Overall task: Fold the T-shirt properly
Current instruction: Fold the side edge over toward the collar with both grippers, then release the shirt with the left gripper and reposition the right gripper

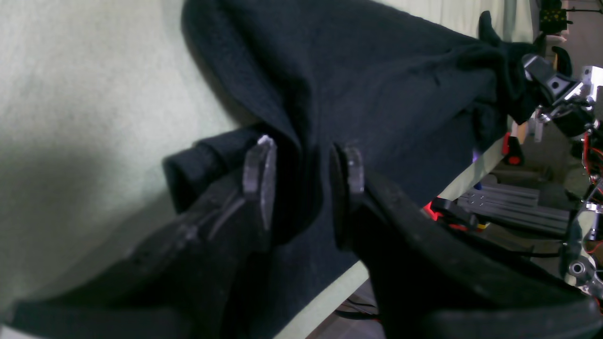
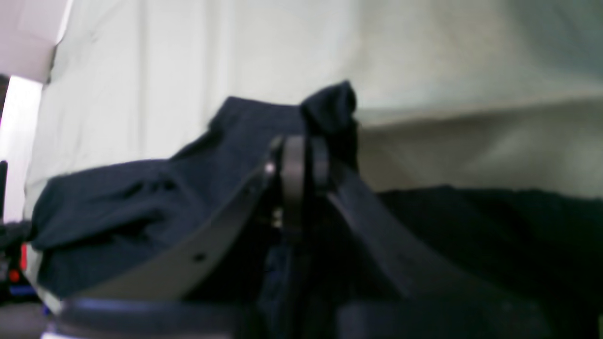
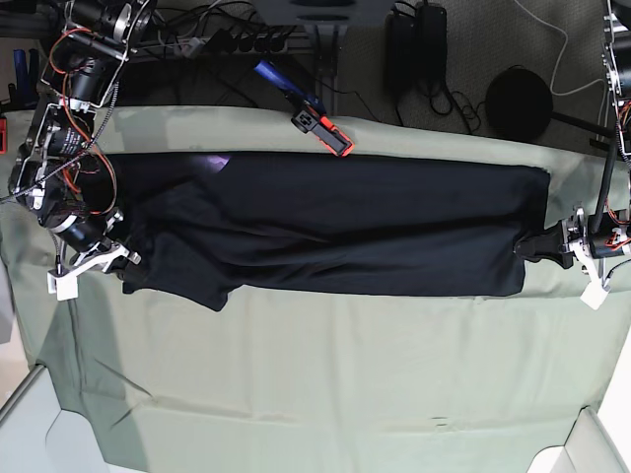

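Across the pale green cloth sheet (image 3: 325,374) we have the T-shirt (image 3: 335,227) folded into a long left-to-right band, our right gripper (image 2: 299,155) pinching its sleeve end, our left gripper (image 1: 304,169) parted astride the hem, crosswise folds remaining.

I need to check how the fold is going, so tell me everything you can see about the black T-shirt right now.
The T-shirt is plain black soft cloth, lying stretched into a long band across the pale green sheet, with a sleeve sticking out at the base view's left. A faint purplish patch shows near its far left edge. The right gripper is shut on a bunched tuft at that end. At the other end, the left gripper has its jaws apart astride a raised ridge of the fabric.
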You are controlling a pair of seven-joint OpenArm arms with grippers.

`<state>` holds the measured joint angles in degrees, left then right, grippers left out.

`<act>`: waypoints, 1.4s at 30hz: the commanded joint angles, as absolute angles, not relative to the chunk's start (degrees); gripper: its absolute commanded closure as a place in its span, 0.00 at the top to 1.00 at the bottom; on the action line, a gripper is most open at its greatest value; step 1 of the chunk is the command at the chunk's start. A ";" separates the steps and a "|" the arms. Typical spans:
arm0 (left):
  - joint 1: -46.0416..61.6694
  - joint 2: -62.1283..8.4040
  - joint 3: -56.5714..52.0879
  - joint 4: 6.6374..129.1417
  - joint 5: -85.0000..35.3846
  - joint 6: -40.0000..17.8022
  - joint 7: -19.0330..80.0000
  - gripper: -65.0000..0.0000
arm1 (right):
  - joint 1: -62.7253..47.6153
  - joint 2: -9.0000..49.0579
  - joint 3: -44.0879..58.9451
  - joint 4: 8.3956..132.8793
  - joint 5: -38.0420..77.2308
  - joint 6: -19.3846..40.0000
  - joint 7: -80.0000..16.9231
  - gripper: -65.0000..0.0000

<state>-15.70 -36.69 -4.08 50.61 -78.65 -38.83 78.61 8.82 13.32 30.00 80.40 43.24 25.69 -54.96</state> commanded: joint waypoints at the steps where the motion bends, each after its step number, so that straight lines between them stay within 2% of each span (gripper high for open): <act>1: -16.80 -37.95 -4.40 51.42 -79.64 -40.00 78.15 0.35 | 9.63 14.15 30.26 83.09 44.95 28.58 -54.92 0.00; 3: -16.80 -37.98 -4.40 51.42 -79.66 -40.00 77.82 0.38 | 8.86 14.17 30.26 86.56 46.13 28.58 -56.34 0.00; 7: -16.78 -37.98 -4.40 51.42 -79.64 -40.00 77.80 0.51 | 5.58 14.13 30.26 93.45 46.74 28.58 -57.39 0.00; 19: -16.75 -37.98 -4.40 51.42 -79.22 -40.00 77.82 0.51 | -5.76 14.11 30.26 104.29 47.62 28.56 -58.15 0.00; 35: -15.86 -37.98 -4.40 51.42 -79.44 -40.00 77.76 0.51 | -12.29 14.13 30.26 104.42 49.08 28.56 -59.70 0.00; 42: -15.86 -37.98 -4.40 51.42 -77.32 -40.00 74.76 0.51 | -13.43 14.11 30.26 104.40 48.21 28.56 -59.81 0.00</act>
